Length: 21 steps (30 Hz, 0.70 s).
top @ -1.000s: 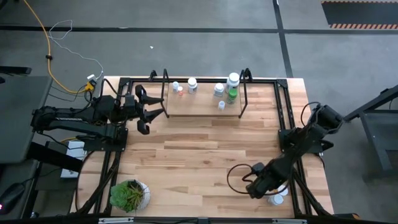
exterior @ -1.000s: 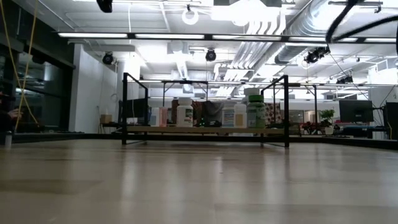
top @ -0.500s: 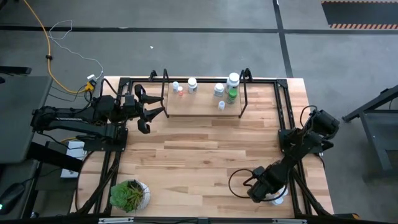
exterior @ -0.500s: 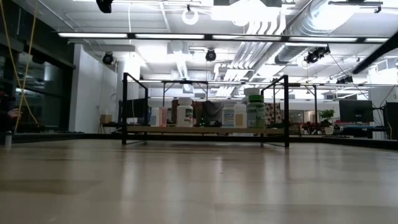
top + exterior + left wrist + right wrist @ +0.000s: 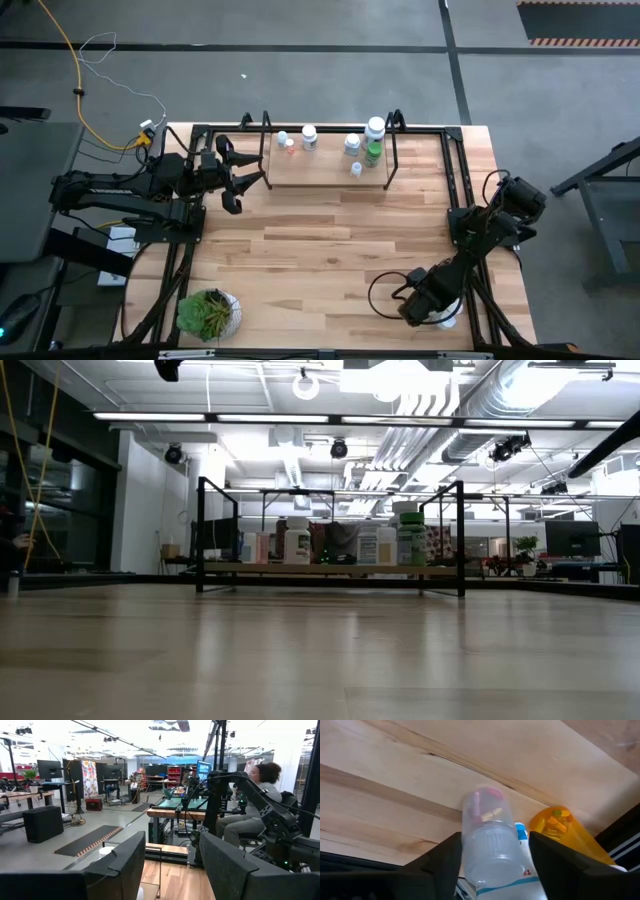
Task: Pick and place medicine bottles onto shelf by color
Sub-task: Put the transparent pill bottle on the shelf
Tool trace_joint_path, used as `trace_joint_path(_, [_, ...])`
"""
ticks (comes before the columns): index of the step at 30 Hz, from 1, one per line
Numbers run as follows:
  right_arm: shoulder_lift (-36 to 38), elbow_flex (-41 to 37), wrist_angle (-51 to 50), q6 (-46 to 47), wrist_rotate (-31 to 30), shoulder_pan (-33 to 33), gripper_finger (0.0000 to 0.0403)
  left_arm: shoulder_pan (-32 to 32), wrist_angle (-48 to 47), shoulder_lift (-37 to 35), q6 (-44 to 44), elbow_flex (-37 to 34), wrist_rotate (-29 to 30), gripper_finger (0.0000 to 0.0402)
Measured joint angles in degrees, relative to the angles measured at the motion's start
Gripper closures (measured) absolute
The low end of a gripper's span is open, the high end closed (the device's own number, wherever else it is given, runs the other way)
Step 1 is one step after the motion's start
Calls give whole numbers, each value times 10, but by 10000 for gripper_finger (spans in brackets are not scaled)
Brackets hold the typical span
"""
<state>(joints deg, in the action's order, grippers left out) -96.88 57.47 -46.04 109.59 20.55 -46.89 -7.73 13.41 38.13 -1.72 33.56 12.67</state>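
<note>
The shelf [image 5: 330, 168] stands at the table's far edge and carries several medicine bottles, among them a white one [image 5: 309, 137] and a green one [image 5: 373, 152]; they also show in the low view [image 5: 400, 540]. At the near right corner my right gripper [image 5: 420, 308] points steeply down over a clear bottle [image 5: 487, 835] with pills inside. It is open, one finger close on each side of the bottle, a narrow gap showing on one side. An orange bottle [image 5: 560, 827] lies right beside it. My left gripper [image 5: 232, 182] hangs open and empty left of the shelf.
A potted plant [image 5: 208, 312] stands at the near left corner. The table's black frame rail [image 5: 462, 205] runs along the right edge next to the right arm. Bare wood [image 5: 320, 250] lies between the shelf and the near edge. A person [image 5: 255, 795] sits beyond the table.
My right gripper has sunk and shifted slightly toward the table's near right corner, coming down over the bottles there. The left arm has kept still.
</note>
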Motion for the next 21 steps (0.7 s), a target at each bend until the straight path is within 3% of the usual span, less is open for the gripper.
trace_joint_path(7, [10,0,2,-5,-1,0,277,0,0,0,0,0,2,222])
trace_joint_path(11, [36,11,-13,-9,-12,0,285,0,0,0,0,0,2,222])
trace_joint_path(14, [64,40,-31,-36,-64,11,284,0,0,0,0,0,4,222])
trace_joint_path(18, [82,85,-31,-123,-171,75,281,0,1,0,0,0,13,222])
trace_joint_path(21, [73,121,-35,-246,-192,163,282,0,1,0,0,0,15,222])
